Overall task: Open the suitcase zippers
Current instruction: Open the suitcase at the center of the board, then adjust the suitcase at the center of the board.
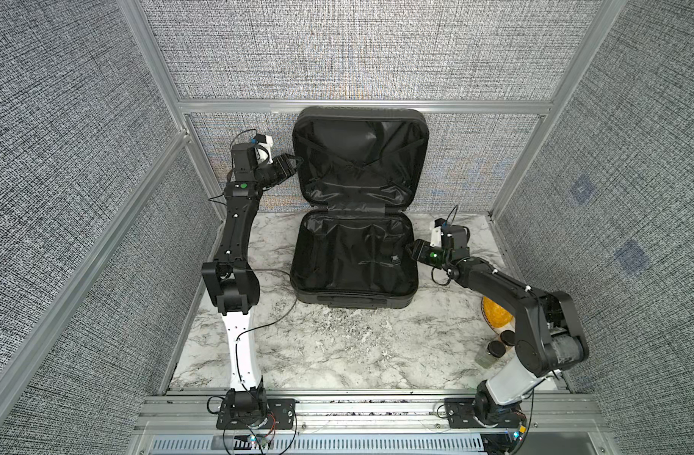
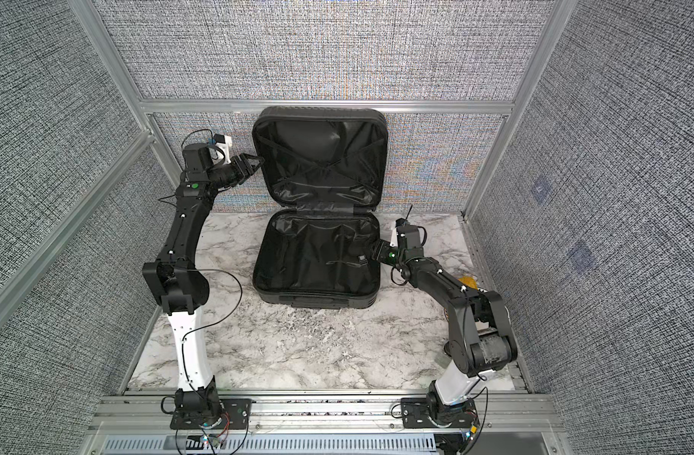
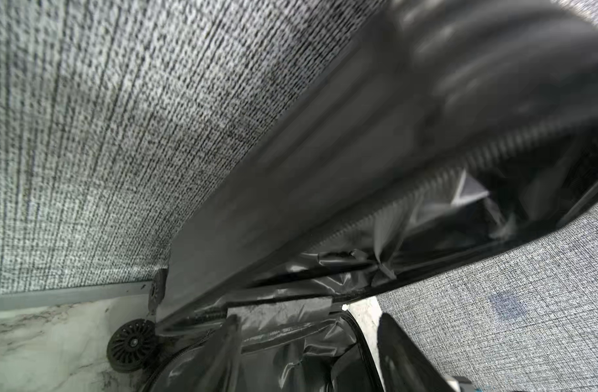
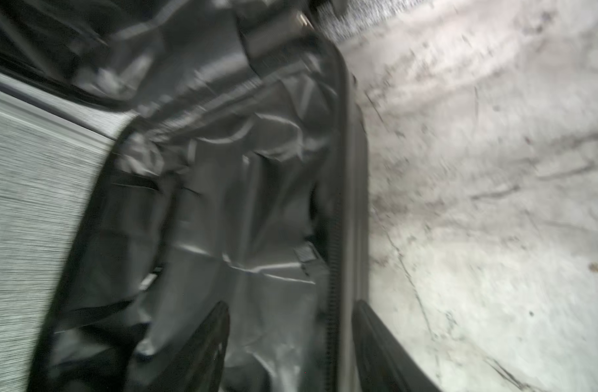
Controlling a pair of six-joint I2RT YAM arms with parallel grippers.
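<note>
Top view, black suitcase (image 1: 357,205), fully open

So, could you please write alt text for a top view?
A black hard-shell suitcase lies open on a white marble-patterned table, its lid standing upright. The left gripper is at the lid's edge, the right gripper at the base's rim.

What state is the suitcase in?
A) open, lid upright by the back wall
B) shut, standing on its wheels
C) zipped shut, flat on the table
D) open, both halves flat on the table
A: both top views show the suitcase lid upright by the back wall, lower half flat on the table.
</note>
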